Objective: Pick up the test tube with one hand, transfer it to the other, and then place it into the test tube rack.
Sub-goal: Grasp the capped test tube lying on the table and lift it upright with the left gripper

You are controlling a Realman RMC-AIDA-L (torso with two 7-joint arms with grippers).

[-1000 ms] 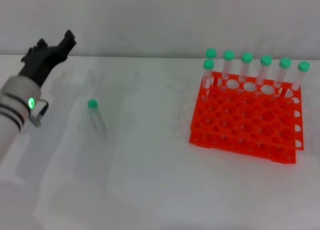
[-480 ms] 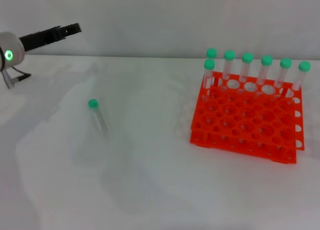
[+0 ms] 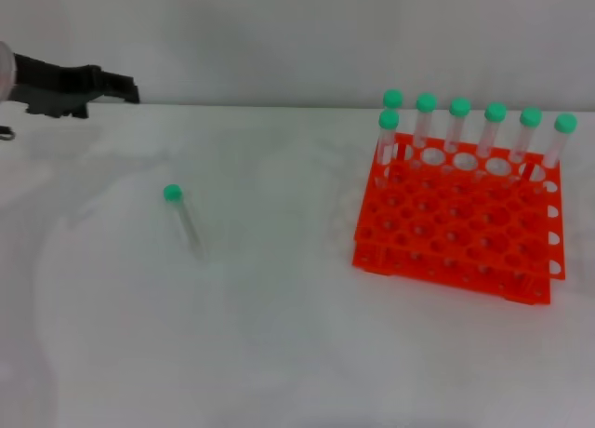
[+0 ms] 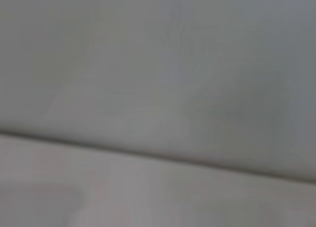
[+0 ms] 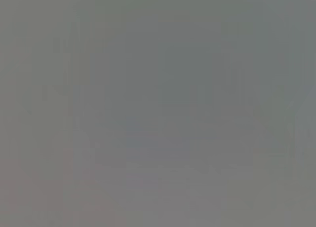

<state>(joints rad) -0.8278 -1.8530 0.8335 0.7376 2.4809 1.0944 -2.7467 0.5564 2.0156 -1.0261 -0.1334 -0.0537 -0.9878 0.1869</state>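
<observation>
Head view: slender clear green-capped test tube (image 3: 182,218) flat on white table (image 3: 279,335), cap end away from robot, long axis slightly diagonal; black left gripper (image 3: 116,86) far-left, jaw state unreadable.

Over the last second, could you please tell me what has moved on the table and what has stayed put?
Only the left end effector moved: it turned nearly in place at the upper left of the head view, holding nothing. The tube lies flat where it was, and the orange rack with its seven standing tubes has not shifted. The right arm is out of sight.
</observation>
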